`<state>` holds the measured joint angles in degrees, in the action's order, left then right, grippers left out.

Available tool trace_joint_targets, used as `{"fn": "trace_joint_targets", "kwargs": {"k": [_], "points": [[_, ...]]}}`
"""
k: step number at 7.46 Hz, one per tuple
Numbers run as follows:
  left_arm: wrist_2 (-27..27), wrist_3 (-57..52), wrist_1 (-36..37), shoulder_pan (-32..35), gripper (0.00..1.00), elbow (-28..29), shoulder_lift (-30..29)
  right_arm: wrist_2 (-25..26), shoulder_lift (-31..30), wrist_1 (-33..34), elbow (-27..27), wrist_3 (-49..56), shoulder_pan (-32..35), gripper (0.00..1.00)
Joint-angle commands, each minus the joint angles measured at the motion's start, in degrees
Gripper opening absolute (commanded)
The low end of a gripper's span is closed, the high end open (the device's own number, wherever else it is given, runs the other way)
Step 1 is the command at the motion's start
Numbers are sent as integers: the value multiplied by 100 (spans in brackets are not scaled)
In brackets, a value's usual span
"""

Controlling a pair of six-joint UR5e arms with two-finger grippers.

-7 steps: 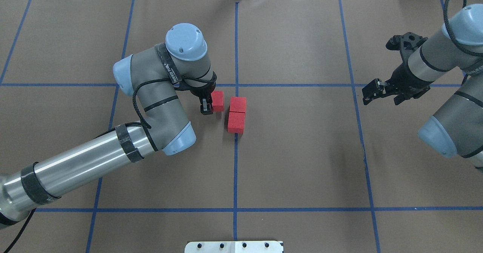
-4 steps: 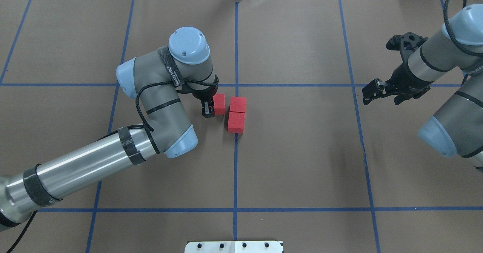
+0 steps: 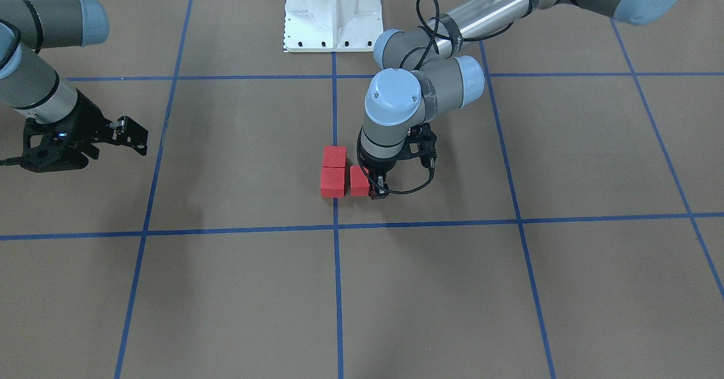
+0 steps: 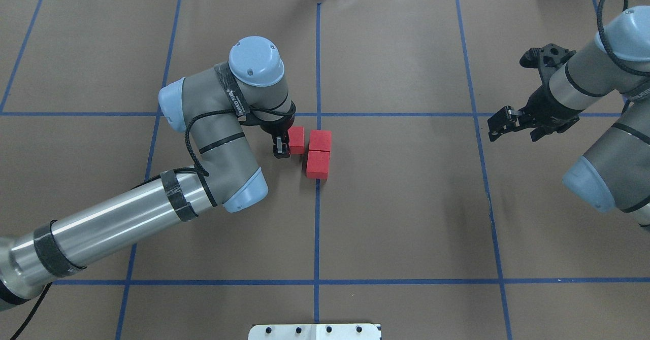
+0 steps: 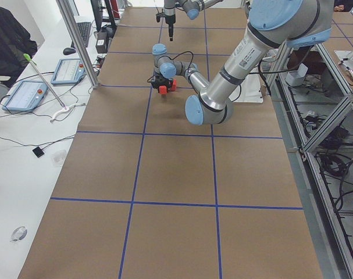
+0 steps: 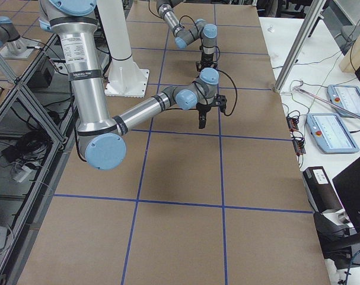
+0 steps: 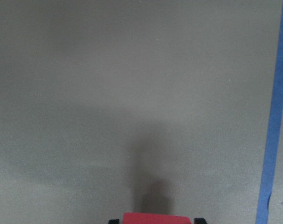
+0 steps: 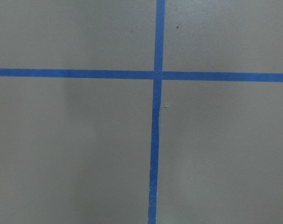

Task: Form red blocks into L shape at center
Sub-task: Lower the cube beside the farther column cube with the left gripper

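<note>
**Left gripper [image 4: 290, 143] clamped on third red block [image 4: 297, 140] at the center [image 4: 336, 198]**

The left arm [image 4: 127, 218] reached in over the brown floor. The right arm [image 4: 599, 76] hung well apart at the side. Two red blocks [image 4: 319, 153] lay touching in a column on the middle tape line [image 4: 317, 228]. The held block sat just beside the farther one. The right gripper [image 4: 496, 126] hung empty with its jaws apart.

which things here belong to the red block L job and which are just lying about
Job: red block in the left fingers; two touching red blocks; center tape line.
Lying about: right fingers, idle; white base plate; tablets on the side bench.
</note>
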<state>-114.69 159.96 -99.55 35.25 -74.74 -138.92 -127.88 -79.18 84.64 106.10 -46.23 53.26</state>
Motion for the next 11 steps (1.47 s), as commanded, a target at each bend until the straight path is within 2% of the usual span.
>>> {"fn": "trace_joint_targets", "kwargs": {"k": [1,11], "points": [[0,-9,-47,0,0,20,-4,0,-1,0,8,0,0,100],[8,0,-91,-36,0,231,-144,0,8,0,-1,0,0,100]]}}
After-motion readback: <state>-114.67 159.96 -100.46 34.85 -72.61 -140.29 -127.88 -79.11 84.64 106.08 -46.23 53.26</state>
